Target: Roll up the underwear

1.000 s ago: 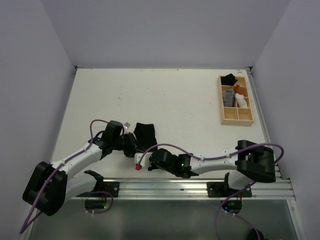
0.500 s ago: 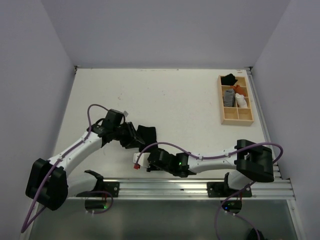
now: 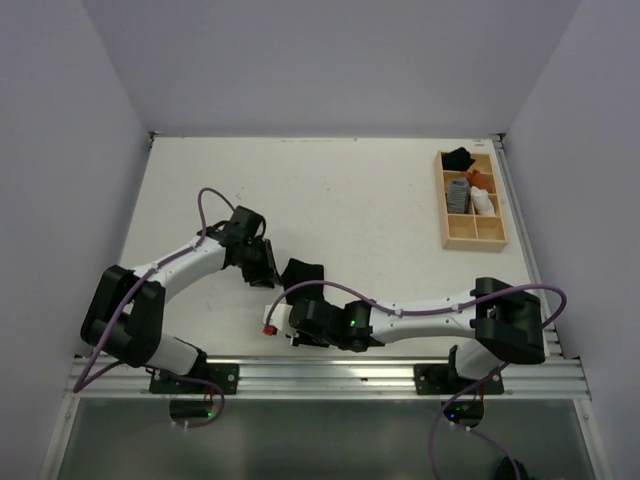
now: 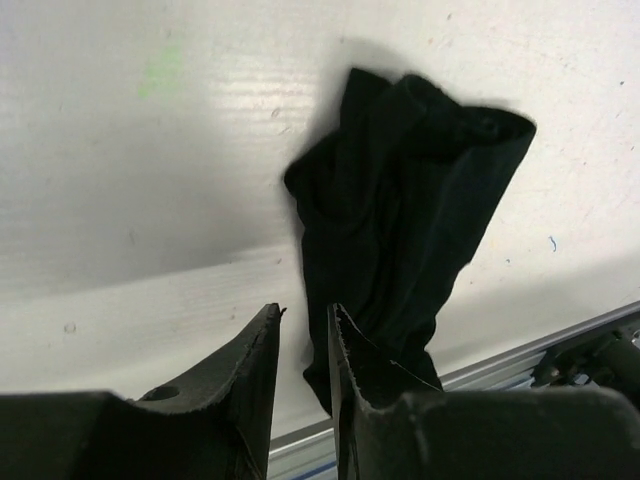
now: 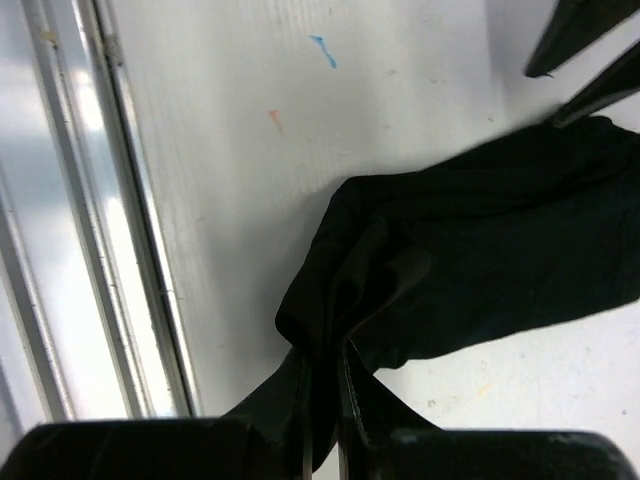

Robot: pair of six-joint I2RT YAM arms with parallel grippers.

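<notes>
We are seeing underwear (image 3: 300,272) lying crumpled on worktop (image 3: 380,210) by near edge, left of centre. Right gripper (image 5: 325,352) is pinching fold of it, jaws clamped on fabric. Left gripper (image 4: 305,315) is hovering at garment's left side, jaws slightly apart, gripping nothing.

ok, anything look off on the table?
Nothing damaged. The underwear lies crumpled near the front rail, not rolled, with one corner pinched in the right pincer. In the wooden tray, a black cloth spills over the far rim.
</notes>
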